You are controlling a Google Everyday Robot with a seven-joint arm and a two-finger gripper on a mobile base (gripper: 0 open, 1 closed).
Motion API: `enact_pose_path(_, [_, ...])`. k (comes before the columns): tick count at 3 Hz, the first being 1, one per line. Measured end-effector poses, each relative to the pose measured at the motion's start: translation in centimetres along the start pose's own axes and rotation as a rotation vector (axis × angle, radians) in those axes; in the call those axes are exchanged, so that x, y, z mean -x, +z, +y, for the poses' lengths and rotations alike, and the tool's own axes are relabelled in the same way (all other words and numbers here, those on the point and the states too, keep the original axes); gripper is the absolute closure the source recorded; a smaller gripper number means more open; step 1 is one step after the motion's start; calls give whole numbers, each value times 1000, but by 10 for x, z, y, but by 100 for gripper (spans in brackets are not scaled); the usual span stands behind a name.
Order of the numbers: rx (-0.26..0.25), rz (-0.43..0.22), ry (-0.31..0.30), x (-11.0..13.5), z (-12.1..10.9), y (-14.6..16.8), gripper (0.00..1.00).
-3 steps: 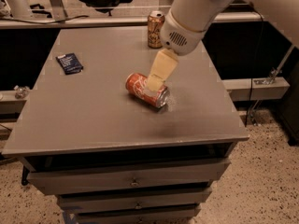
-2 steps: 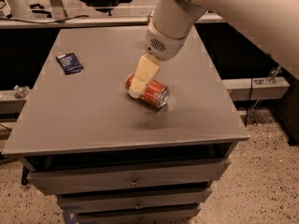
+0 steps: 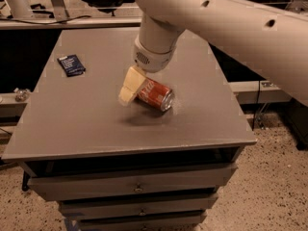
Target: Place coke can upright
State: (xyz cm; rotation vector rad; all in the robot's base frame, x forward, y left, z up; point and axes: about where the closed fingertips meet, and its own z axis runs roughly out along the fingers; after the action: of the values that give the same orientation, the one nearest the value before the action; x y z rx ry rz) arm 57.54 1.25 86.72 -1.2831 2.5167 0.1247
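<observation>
1. Currently the coke can (image 3: pixel 155 94) lies on its side near mid-table, silver end toward 4 o'clock.
2. Gripper (image 3: pixel 129 88) sits at its 9 o'clock end; closure cannot be told.
3. Expect light, thin-walled, slick metal that rolls: grip across the body, gently.
4. Table (image 3: pixel 96 129): flat, grey. Dark packet (image 3: pixel 71 65) at 10 o'clock; speckled floor (image 3: pixel 274 177) below.

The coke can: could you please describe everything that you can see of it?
The coke can looks like red aluminium with pale lettering, and its silver end faces the lower right of the view. It lies on its side, not upright, near the middle of the grey table. The cream gripper is at its other end, hiding that end.
</observation>
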Motion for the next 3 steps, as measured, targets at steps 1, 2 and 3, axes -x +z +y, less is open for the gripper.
enact_pose_path(1, [-42,31,35,1,3,14,0])
enact_pose_path(2, [-70,52,47,-1,3,22,17])
enact_pose_path(3, [-96,68,42,0,5,26,41])
